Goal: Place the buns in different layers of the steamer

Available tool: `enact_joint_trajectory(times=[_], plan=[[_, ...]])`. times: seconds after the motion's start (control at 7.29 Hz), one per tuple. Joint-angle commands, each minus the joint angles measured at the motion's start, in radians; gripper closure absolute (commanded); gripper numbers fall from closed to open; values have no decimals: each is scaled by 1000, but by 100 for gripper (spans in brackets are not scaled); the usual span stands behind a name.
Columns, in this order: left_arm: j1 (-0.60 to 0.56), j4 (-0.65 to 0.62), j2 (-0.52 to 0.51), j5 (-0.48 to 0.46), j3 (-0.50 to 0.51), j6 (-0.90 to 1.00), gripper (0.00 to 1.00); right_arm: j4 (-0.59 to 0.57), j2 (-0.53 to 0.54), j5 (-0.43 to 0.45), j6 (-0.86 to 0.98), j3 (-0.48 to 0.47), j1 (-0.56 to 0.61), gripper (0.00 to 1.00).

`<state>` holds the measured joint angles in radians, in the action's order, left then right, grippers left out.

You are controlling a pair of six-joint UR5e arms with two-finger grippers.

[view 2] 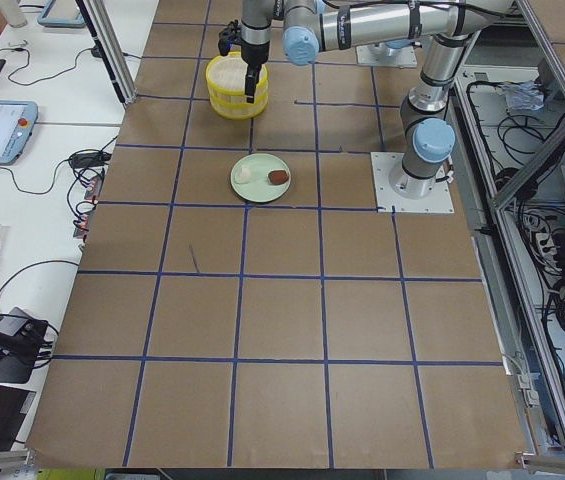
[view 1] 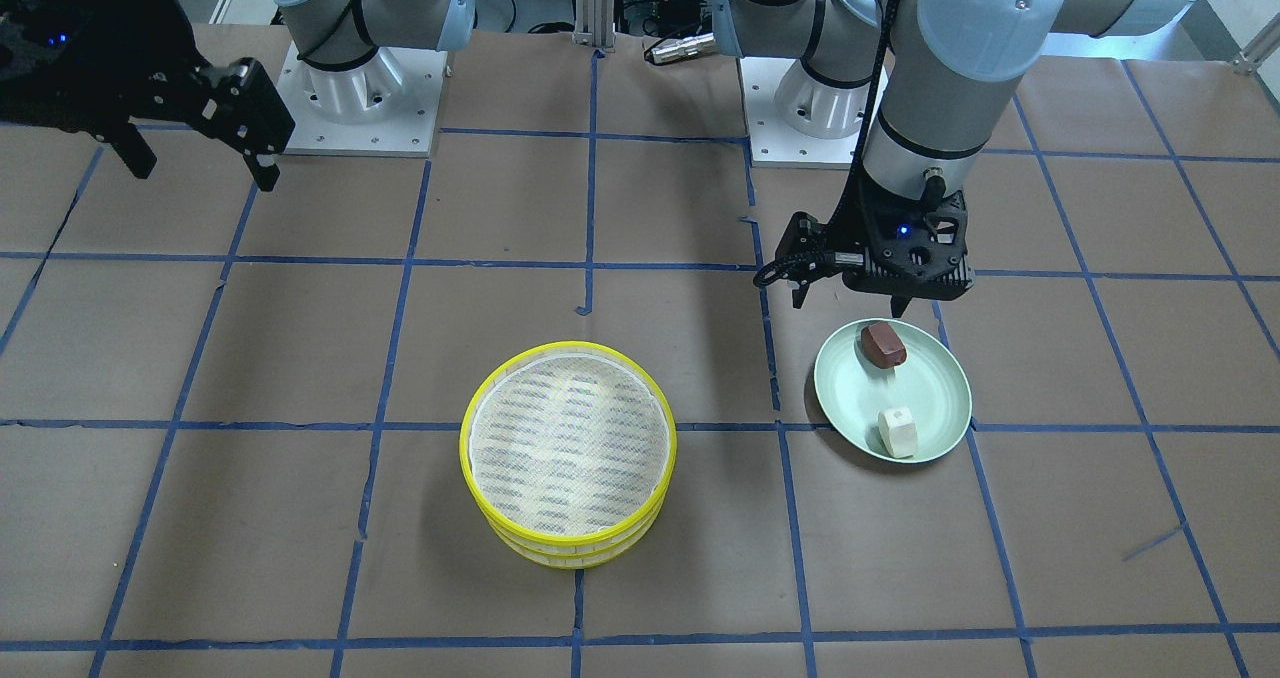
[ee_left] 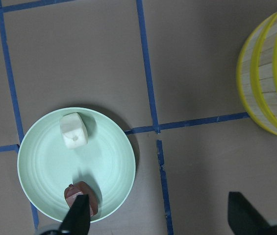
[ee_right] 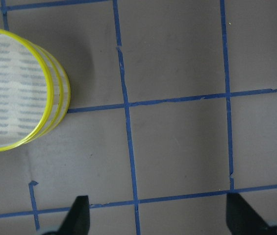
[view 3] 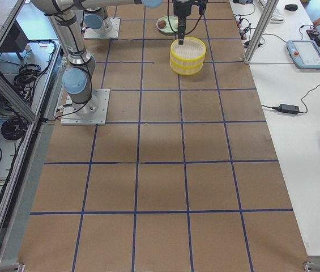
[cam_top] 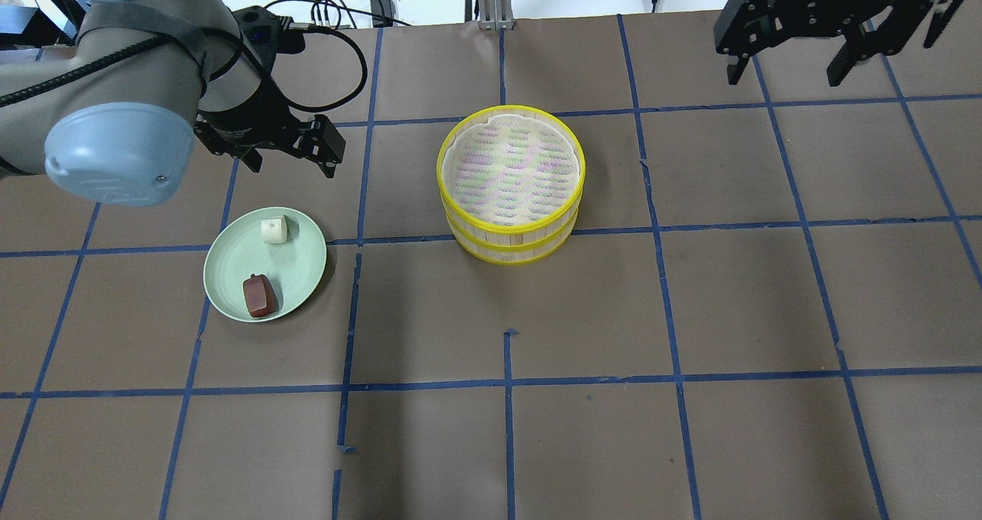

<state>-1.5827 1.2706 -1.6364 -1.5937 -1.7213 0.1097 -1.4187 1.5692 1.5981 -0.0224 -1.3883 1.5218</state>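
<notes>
The steamer (cam_top: 511,184) is a stack of yellow-rimmed trays with an empty mesh top, mid-table; it also shows in the front view (view 1: 567,453). A pale green plate (cam_top: 230,278) holds the reddish-brown bun (cam_top: 259,296) and the cream-white bun (cam_top: 273,229). In the front view the brown bun (view 1: 883,345) lies nearest my left gripper (view 1: 850,303). That gripper (cam_top: 290,161) is open and empty, hovering above the plate's edge. The left wrist view shows both buns (ee_left: 74,130) (ee_left: 81,197). My right gripper (cam_top: 782,67) is open and empty, high at the far right.
The table is brown paper with a blue tape grid. The robot bases (view 1: 360,88) stand at its robot side. The steamer's side (ee_left: 270,78) shows at the right of the left wrist view and the steamer (ee_right: 11,88) at the left of the right wrist view.
</notes>
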Motion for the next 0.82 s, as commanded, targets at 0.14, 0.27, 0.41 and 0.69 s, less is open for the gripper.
enact_joint_trajectory(times=[0.14, 0.27, 0.41, 0.69], plan=[[-2, 4, 1, -2, 0, 2, 0, 32, 11, -9, 119, -35, 20, 0], [4, 7, 3, -2, -1, 10, 0, -3, 11, -30, 108, -37, 26, 0], [9, 7, 3, -3, -12, 12, 0, -9, 11, -30, 108, -52, 26, 0], [10, 6, 3, -6, -23, 19, 0, -26, 15, -26, 108, -64, 23, 0]])
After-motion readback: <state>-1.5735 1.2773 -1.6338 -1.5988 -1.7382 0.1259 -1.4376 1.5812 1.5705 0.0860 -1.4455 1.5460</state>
